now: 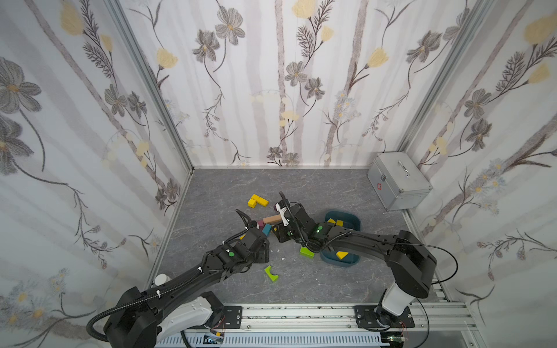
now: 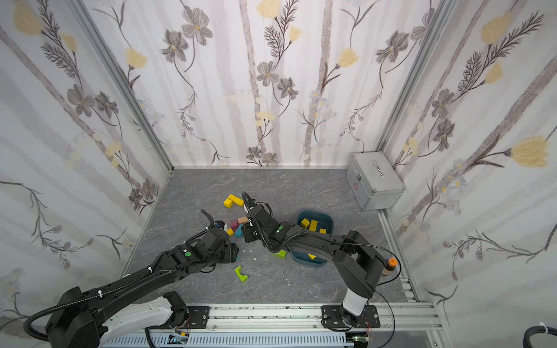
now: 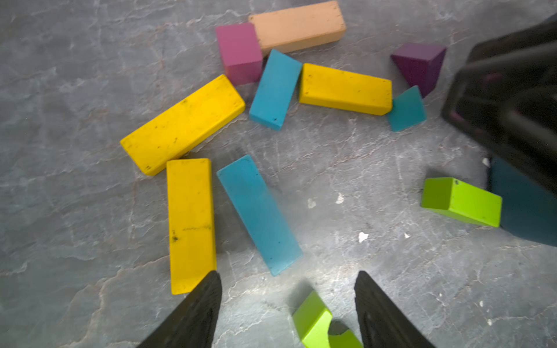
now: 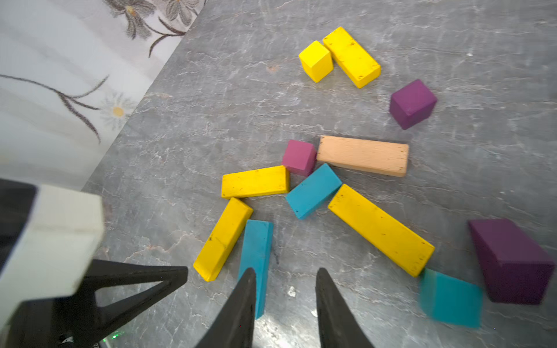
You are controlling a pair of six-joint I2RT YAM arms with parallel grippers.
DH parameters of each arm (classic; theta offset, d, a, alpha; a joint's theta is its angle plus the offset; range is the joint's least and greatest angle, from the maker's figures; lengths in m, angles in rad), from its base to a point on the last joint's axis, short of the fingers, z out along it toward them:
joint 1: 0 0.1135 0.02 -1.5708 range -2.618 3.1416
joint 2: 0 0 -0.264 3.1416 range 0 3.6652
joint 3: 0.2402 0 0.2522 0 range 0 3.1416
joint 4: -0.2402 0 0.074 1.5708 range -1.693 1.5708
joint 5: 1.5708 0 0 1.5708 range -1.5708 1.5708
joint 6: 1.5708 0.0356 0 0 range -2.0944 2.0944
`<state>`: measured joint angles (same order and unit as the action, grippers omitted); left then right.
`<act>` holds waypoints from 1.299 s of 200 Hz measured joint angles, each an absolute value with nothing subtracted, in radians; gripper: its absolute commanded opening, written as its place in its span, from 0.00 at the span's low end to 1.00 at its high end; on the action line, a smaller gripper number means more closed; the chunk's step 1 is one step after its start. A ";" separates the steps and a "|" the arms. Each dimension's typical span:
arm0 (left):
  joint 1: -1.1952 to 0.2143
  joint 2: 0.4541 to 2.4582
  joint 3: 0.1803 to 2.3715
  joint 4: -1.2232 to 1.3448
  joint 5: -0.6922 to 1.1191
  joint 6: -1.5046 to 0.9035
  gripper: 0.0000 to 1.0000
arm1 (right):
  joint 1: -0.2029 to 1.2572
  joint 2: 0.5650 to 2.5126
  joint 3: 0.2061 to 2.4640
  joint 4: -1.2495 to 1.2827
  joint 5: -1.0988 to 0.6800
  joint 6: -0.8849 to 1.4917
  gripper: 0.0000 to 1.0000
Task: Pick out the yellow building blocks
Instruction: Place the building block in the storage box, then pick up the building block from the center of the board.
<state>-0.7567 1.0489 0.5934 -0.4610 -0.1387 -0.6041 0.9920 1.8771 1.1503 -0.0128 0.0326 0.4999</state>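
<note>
Three yellow bars (image 3: 184, 125), (image 3: 190, 224), (image 3: 345, 89) lie on the grey floor among the mixed blocks. The right wrist view also shows a yellow cube (image 4: 316, 61) touching a short yellow bar (image 4: 351, 56) farther off; this pair (image 1: 257, 201) lies apart toward the back wall. More yellow blocks (image 1: 336, 223), (image 2: 312, 256) lie in the blue bin (image 1: 355, 221). My left gripper (image 3: 287, 277) hangs open above the floor, one finger near a yellow bar's end. My right gripper (image 4: 285, 271) stands narrowly open over the blocks, one finger near a teal bar, holding nothing.
Teal (image 3: 259, 214), magenta (image 3: 239, 52), purple (image 4: 412, 104) and peach (image 4: 363, 155) blocks mix with the yellow ones. Lime green blocks (image 1: 271, 272), (image 1: 306, 251) lie nearer the front. A silver case (image 1: 398, 180) stands back right. The two arms nearly meet over the pile.
</note>
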 measured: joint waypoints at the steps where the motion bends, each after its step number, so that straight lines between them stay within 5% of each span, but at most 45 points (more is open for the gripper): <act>1: -0.756 1.049 0.593 -0.462 -0.139 -0.605 0.72 | 0.992 1.877 1.151 -0.013 0.031 0.500 0.36; 158: -0.542 1.045 0.484 -0.487 -0.066 -0.653 0.70 | 1.028 1.984 1.254 0.003 -0.056 0.459 0.36; 260: -0.469 1.179 0.523 -0.428 0.024 -0.556 0.60 | 1.040 2.030 1.309 -0.010 -0.087 0.458 0.36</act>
<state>-0.4686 1.1786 0.5232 -0.4278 0.0242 -0.5556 1.0405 2.0304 1.3094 -0.0097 -0.0868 0.4583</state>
